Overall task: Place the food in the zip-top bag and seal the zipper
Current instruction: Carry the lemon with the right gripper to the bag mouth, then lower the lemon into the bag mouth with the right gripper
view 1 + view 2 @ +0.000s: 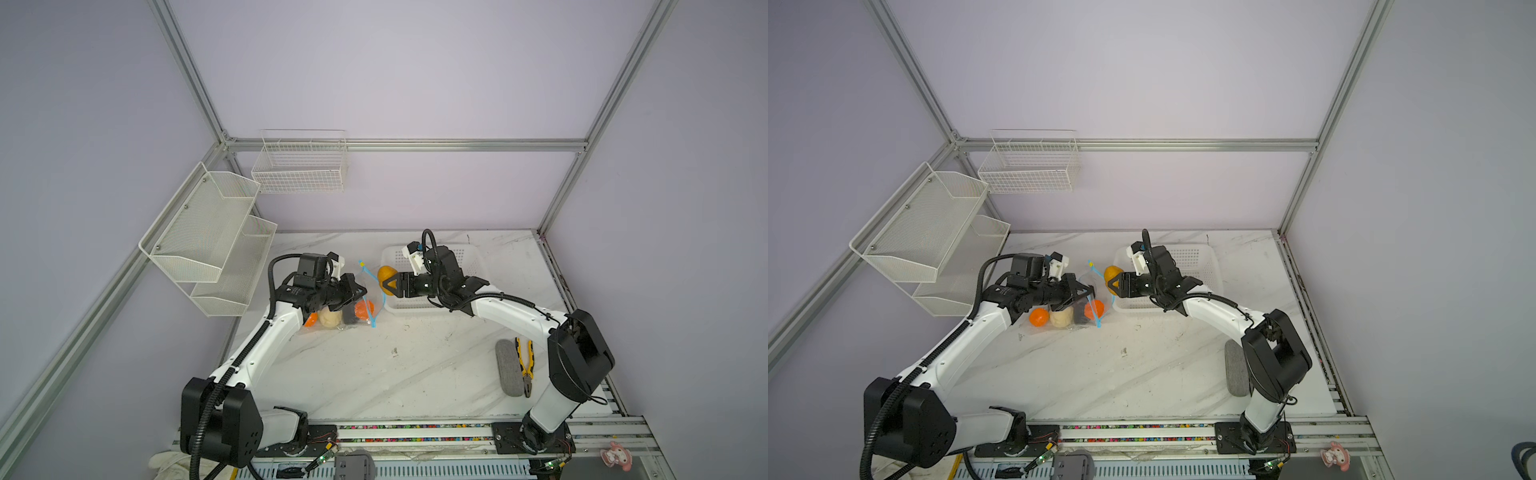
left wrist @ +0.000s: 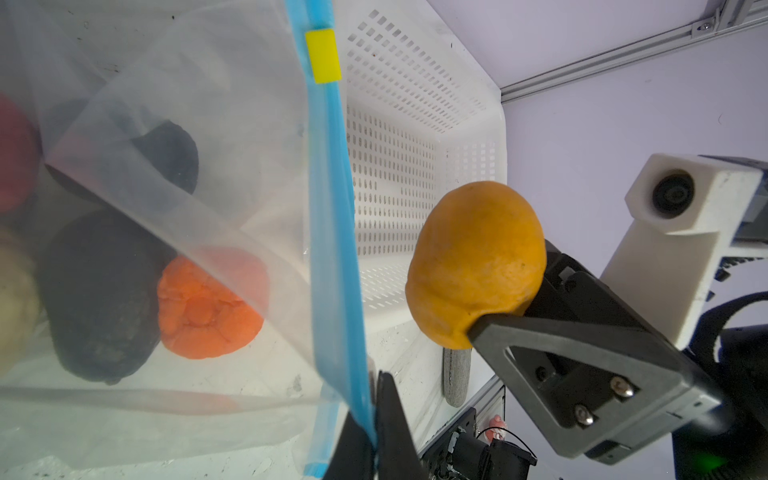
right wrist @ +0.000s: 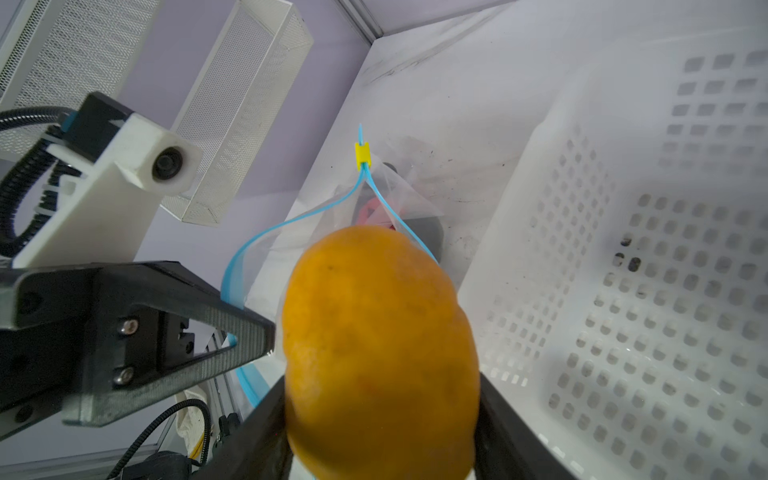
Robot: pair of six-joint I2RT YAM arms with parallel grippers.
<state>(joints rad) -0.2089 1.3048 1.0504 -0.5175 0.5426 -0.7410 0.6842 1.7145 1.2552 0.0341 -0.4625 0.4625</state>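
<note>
As things stand: one yellow-orange oval fruit is outside the zip-top bag; all the other food in view is inside it.
Right gripper: clamped across the oval fruit, holding it in the air over the left rim of the white perforated basket, just right of the bag mouth.
Left gripper: pinched tight on one lip of the light-blue zipper, holding that lip up so the mouth faces right.
Bag: floppy, lying on the marble-look table left of the basket, partly under the left arm.
Contents: orange segmented fruit, black lumps, cream pear, and a reddish piece, which is blurred.
Yellow slider: at the far end of the zipper; the strip is unsealed.
Risk, snag: the mouth looks narrow beside the fruit, which may catch the free lip and shove the bag left instead of entering.
Risk, slip: the thin strip may pull out of the left pinch under that push, and the mouth then collapses.
Risk, blockage: the orange segmented fruit sits close behind the opening and may stop the newcomer short, across the zipper line.
Risk, early drop: if released before it clears the lip, the fruit likely rolls off across the table or into the basket.
Risk, sealing: a bulging load near the mouth may keep the lips apart when the slider is drawn.
</note>
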